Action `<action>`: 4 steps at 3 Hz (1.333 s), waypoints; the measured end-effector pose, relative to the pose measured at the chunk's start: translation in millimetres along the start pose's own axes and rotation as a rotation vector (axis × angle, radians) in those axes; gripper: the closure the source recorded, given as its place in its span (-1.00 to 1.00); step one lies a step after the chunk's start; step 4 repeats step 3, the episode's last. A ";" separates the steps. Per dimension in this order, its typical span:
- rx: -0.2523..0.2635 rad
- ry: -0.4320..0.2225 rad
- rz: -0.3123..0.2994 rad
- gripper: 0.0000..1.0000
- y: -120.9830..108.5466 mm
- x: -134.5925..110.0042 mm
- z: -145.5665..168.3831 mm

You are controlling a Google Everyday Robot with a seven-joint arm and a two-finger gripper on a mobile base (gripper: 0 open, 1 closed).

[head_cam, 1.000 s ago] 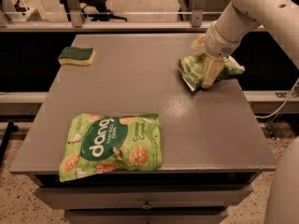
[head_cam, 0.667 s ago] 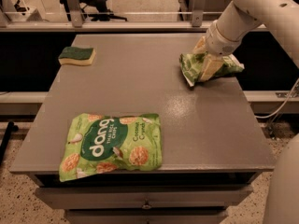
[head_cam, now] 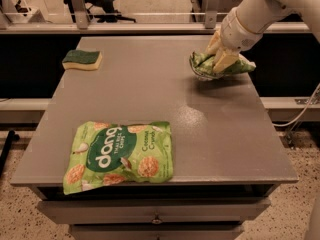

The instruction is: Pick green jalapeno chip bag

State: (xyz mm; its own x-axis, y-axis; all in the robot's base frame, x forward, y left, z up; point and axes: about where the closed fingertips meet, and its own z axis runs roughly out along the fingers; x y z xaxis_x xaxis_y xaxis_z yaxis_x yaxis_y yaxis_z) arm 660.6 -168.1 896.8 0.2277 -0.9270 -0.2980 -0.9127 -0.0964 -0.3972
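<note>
Where the bench (head_cam: 160, 89) reaches its far left corner, a green-and-yellow sponge (head_cam: 81, 60) lies flat. Nearer the front edge, left of middle, a large bright-green snack bag (head_cam: 120, 155) marked "dang" lies face up, its lower edge at the bench's lip. Well apart from both, at the far right corner, the tool (head_cam: 220, 58) hangs from the white arm (head_cam: 260, 9). Its pale fingers (head_cam: 226, 61) are pinched on the small green chip bag (head_cam: 242, 67), which bunches up around them; whether it touches the bench, I cannot tell.
</note>
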 end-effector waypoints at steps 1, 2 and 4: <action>0.050 -0.128 -0.014 1.00 -4.3 -32.7 -39.2; 0.102 -0.339 -0.008 1.00 -11.1 -71.4 -83.0; 0.112 -0.426 -0.015 1.00 -14.0 -94.7 -95.8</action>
